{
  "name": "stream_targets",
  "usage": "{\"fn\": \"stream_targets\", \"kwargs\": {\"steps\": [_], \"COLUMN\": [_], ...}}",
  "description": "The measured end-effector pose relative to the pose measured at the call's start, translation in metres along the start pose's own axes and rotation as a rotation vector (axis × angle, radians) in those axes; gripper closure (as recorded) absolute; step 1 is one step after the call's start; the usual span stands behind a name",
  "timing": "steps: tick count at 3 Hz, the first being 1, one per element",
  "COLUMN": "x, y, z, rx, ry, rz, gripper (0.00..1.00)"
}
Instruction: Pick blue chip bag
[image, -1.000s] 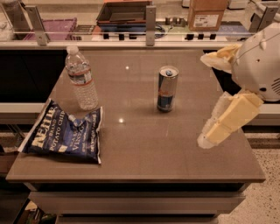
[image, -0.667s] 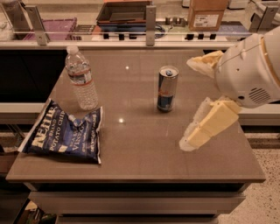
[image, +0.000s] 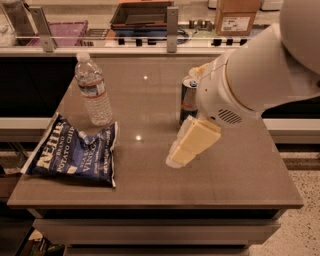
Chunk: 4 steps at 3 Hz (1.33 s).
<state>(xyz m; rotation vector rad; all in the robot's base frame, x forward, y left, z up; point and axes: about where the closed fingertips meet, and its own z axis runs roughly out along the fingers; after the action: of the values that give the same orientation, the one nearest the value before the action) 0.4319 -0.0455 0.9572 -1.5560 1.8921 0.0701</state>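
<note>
Gripper (image: 185, 117), mine, one item: hung over the middle of the table (image: 240, 170), in front of the drink can (image: 188, 95) as the camera saw it. Its two cream fingers (image: 194, 141) stood spread wide, grasping nothing. The lower finger pointed down and left toward the tabletop. The upper one showed only as a tip past my white arm (image: 260, 70), above the can.

Blue chip bag (image: 75, 156), one: lay flat at the table's front left corner, white lettering up, its left edge at the table's edge. It was well apart from my gripper and untouched.

Water bottle (image: 93, 90), one: clear, white cap, upright just behind the bag, its base near the bag's top edge.

Drink can, one: upright near the table's centre, partly hidden by my arm.

Background items: cardboard box (image: 237, 15) and dark tray (image: 142, 15) on the counter behind the table.
</note>
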Motion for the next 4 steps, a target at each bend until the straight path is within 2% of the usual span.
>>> {"fn": "stream_targets", "kwargs": {"steps": [1,2,3,4], "x": [-0.003,-0.012,-0.026,-0.037], "y": [0.001,0.001,0.013,0.032], "z": [-0.001,0.007,0.034,0.052], "rx": [0.000,-0.041,-0.118,-0.164], "ry": [-0.005,-0.044,-0.113,-0.169], "rz": [-0.003,-0.029,-0.057,-0.070], "gripper": [0.00,0.00,0.00,0.00]}}
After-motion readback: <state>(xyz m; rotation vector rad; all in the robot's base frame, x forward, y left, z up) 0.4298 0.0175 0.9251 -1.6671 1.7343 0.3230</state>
